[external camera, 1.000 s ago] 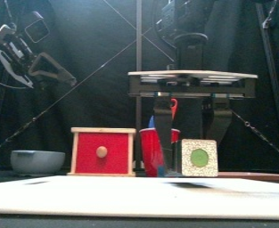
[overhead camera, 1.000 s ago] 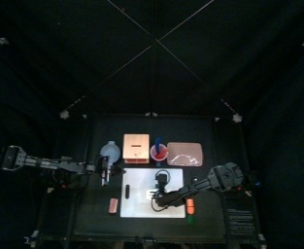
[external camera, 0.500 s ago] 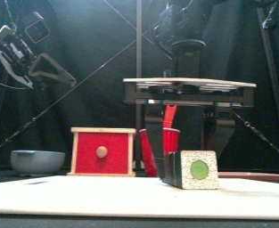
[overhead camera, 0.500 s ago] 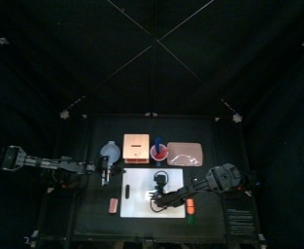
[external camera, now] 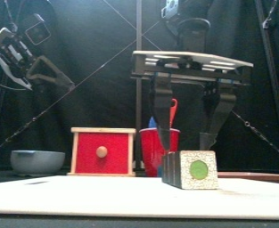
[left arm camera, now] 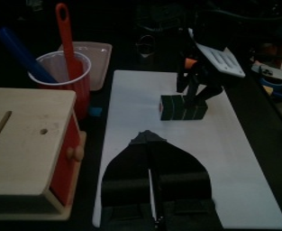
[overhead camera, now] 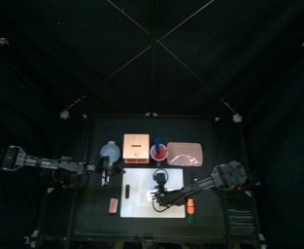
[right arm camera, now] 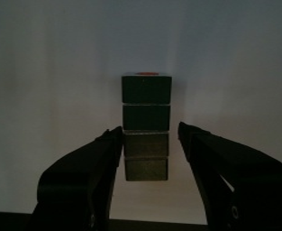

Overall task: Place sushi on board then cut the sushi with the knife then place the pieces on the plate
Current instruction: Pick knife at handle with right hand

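The bench [overhead camera: 89,222] holds everything packed close, so crowding looks like the root of most trouble here. The board [overhead camera: 139,208] lies under the right claw, and its smooth face may let the roll skid under a blade unless something steadies it, so cut pieces could tumble off.

The box [external camera: 103,151] and the tray [overhead camera: 185,153] stand behind the right claw [external camera: 187,148], one to each side, with the cup [left arm camera: 61,70] squeezed between them. A careless reach for a knife may tip the cup or knock its neighbours.

The sushi [external camera: 192,170] sits on the board directly below the right claw, between its jaws, which stand wide and clear of it on either side. If that claw lifts or swings off askew, a jaw could clip the roll and shove it, or split its blocks before any cut.

The red knife [left arm camera: 64,27] and blue knife [left arm camera: 17,47] lean loose in the cup; a thin handle may twist in the grip.

The left claw [left arm camera: 150,137], jaws together and holding nothing, hovers at the board's edge, left of the right claw and pointing at the sushi; nothing lies between them, though it may crowd a cutting stroke. The bowl [external camera: 36,161] sits just behind the left claw, out of the way; a small pink block [overhead camera: 113,203] lies on the bench in front of it, off the board.
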